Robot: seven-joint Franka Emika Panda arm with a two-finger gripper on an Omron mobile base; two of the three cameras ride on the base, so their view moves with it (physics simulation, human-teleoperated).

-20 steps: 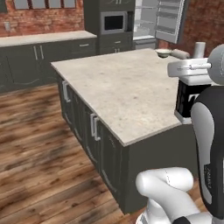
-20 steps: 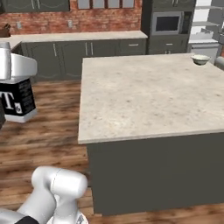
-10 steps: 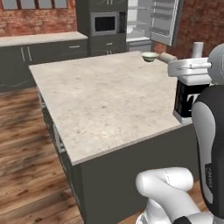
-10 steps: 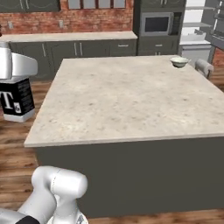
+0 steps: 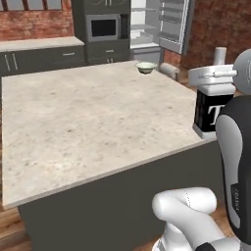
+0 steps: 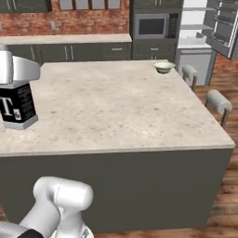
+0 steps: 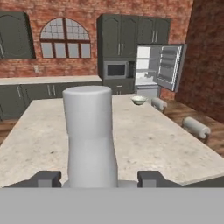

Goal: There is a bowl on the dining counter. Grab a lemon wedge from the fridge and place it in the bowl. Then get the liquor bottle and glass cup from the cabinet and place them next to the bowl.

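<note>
The squarish liquor bottle (image 5: 212, 112) with its black, white-lettered label hangs clamped in the two-finger gripper (image 7: 99, 178), jaws closed on its pale body, over the near end of the beige speckled dining counter (image 6: 116, 102). The small cream-green bowl (image 6: 163, 67) sits well apart at the far end, before the open grey fridge (image 5: 159, 27). Keep the bottle upright and set it just beside the bowl without nudging it. Whether a lemon wedge lies inside the bowl is too small to tell.

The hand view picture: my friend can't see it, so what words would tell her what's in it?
The gripper holds the liquor bottle, whose pale neck rises close to the camera between the two dark fingertips. Behind it stretches the beige dining counter with a small bowl at its far end. Farther back, the fridge stands open against a brick wall.
</note>
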